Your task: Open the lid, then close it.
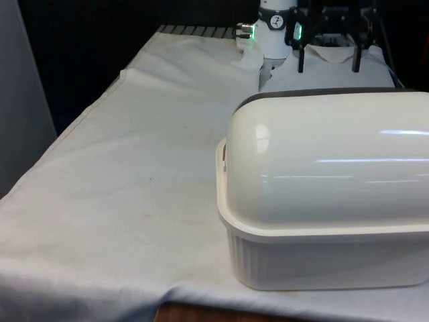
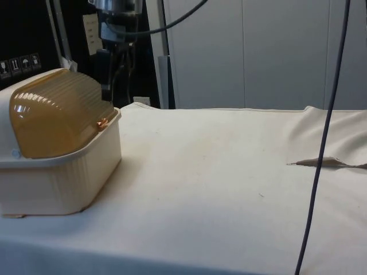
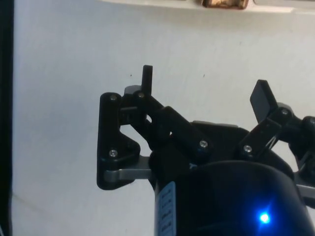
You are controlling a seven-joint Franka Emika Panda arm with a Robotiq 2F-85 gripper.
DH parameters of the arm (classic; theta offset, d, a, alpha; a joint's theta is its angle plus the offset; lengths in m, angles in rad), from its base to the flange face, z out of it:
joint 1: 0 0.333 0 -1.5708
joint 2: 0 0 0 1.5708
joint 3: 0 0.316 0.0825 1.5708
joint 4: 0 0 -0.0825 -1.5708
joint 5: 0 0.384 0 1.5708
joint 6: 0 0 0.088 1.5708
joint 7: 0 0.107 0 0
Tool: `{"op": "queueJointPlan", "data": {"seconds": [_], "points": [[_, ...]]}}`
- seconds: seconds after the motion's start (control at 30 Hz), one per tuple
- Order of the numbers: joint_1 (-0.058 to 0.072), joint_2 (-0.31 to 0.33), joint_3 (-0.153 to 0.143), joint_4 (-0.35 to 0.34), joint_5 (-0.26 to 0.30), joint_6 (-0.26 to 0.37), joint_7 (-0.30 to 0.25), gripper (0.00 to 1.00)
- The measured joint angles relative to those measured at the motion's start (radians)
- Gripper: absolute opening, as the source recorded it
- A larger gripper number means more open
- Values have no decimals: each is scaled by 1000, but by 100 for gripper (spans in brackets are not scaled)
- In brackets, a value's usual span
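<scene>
Bread box point(image 1: 322, 201) with its domed lid point(image 1: 328, 157) down sits on the white-clothed worktop point(image 1: 120, 188); gripper point(image 1: 328, 65) hangs behind it, fingers point(image 3: 146, 81) spread apart, holding nothing.

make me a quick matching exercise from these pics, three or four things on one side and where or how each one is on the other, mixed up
Things:
1. lid
2. pincer
3. handle
4. cloth

States:
A. open, holding nothing, above the cloth
B. shut down over the bread box
C. spread across the table, wrinkled near its edges
D. small brownish piece on the box's front edge, untouched

Pairs: 1-B, 2-A, 3-D, 4-C
</scene>
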Motion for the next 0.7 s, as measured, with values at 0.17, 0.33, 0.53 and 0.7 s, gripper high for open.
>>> {"op": "queueJointPlan", "data": {"seconds": [0.17,0.33,0.53,0.7], "points": [[0,20,0,-17,-7,61,0,100],[-1,35,-1,-24,-16,96,0,99],[-2,45,-1,-29,-22,125,1,62],[-2,47,-1,-30,-24,128,1,43]]}}
